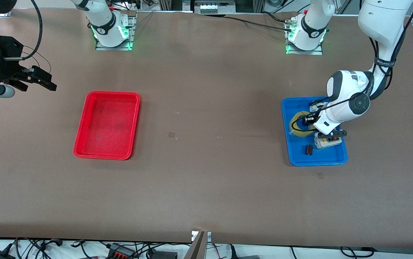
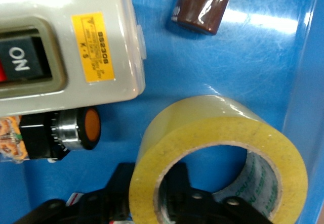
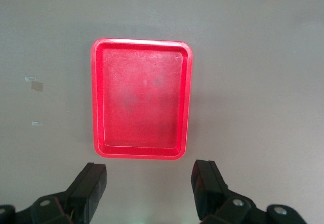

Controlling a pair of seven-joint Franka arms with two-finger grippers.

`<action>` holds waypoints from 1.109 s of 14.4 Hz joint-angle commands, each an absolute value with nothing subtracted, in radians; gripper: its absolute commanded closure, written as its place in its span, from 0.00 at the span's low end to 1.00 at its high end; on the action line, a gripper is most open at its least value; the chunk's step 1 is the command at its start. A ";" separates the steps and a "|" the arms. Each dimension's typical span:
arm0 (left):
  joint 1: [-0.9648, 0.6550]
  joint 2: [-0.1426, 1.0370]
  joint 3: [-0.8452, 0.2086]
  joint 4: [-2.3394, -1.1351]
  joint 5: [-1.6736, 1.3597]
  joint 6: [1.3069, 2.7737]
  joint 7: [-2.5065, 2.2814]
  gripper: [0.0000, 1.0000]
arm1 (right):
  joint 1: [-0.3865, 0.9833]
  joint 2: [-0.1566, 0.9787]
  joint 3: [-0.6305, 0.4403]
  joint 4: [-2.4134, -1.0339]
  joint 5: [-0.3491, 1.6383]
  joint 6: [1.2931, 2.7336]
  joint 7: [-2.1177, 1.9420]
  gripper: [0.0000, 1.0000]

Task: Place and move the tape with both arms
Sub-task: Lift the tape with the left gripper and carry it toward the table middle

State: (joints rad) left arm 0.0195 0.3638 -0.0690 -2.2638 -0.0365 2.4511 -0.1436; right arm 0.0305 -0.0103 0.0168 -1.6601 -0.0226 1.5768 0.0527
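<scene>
The yellow tape (image 1: 297, 126) lies in the blue tray (image 1: 321, 160) at the left arm's end of the table. My left gripper (image 1: 309, 121) is down in that tray. In the left wrist view the tape (image 2: 223, 133) fills the lower part, and my left gripper (image 2: 152, 186) straddles its wall, one finger in the centre hole and one outside, both still closing on the wall. My right gripper (image 1: 45, 80) hangs open and empty over the bare table at the right arm's end; in the right wrist view the gripper (image 3: 150, 183) shows its fingers wide apart.
A white switch box (image 1: 329, 141) and a small dark cylinder (image 1: 309, 149) lie in the blue tray beside the tape; both show in the left wrist view, the box (image 2: 66, 47) and the cylinder (image 2: 205, 6). A red tray (image 1: 113, 94) stands empty near the right gripper.
</scene>
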 commanded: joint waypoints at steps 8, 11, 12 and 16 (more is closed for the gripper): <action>0.008 0.236 -0.097 -2.166 -0.041 2.264 -0.141 0.81 | 0.032 -0.017 0.017 -1.654 -0.009 1.571 0.037 0.01; 0.008 0.230 -0.181 -2.146 -0.043 2.260 -0.198 0.80 | 0.032 -0.017 0.018 -1.654 -0.009 1.571 0.035 0.01; 0.008 0.232 -0.217 -2.135 -0.041 2.260 -0.236 0.80 | 0.032 -0.017 0.017 -1.654 -0.009 1.571 0.035 0.01; -0.027 0.262 -0.359 -2.096 -0.041 2.261 -0.460 0.80 | 0.029 -0.015 0.017 -1.654 -0.009 1.572 0.034 0.01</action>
